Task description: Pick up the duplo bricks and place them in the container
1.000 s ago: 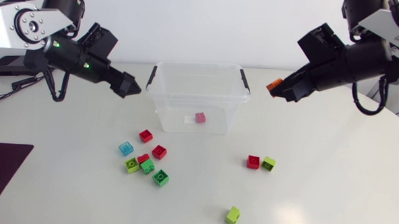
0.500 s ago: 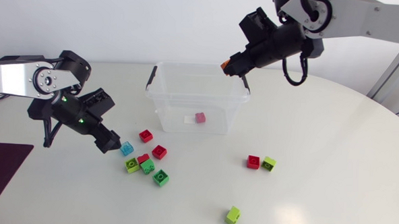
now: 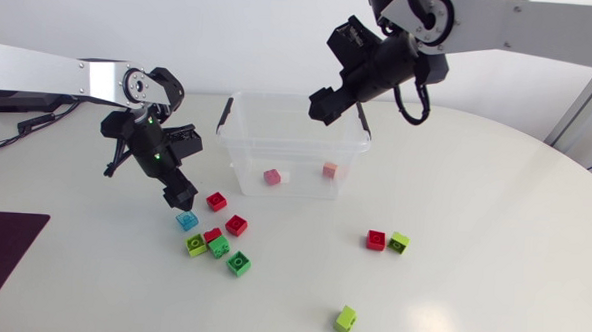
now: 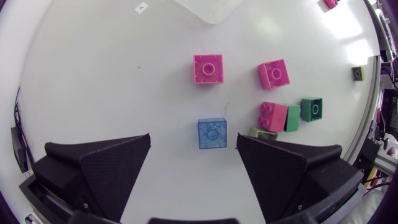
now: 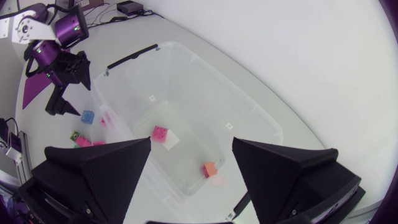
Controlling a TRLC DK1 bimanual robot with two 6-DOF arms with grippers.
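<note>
The clear container (image 3: 249, 152) stands at the table's back middle, holding a pink brick (image 3: 272, 176) and an orange brick (image 3: 330, 171). My right gripper (image 3: 324, 105) hangs open and empty over its back right rim; below its fingers lie the orange brick (image 5: 210, 169) and the pink brick (image 5: 160, 132). My left gripper (image 3: 180, 196) is open, low over a blue brick (image 3: 187, 220). That blue brick (image 4: 212, 133) lies on the table between the left gripper's (image 4: 193, 138) fingertips, untouched.
Red bricks (image 3: 216, 201) (image 3: 236, 224) and a cluster of lime (image 3: 195, 245), red and green bricks (image 3: 238, 263) lie beside the blue one. A red (image 3: 376, 240) and lime pair (image 3: 399, 243) sits right of centre. A lone lime brick (image 3: 345, 319) is near the front.
My right gripper swung left over the container and opened; the orange brick it held now lies inside. The pink brick there shifted left. My left arm dropped toward the blue brick.
</note>
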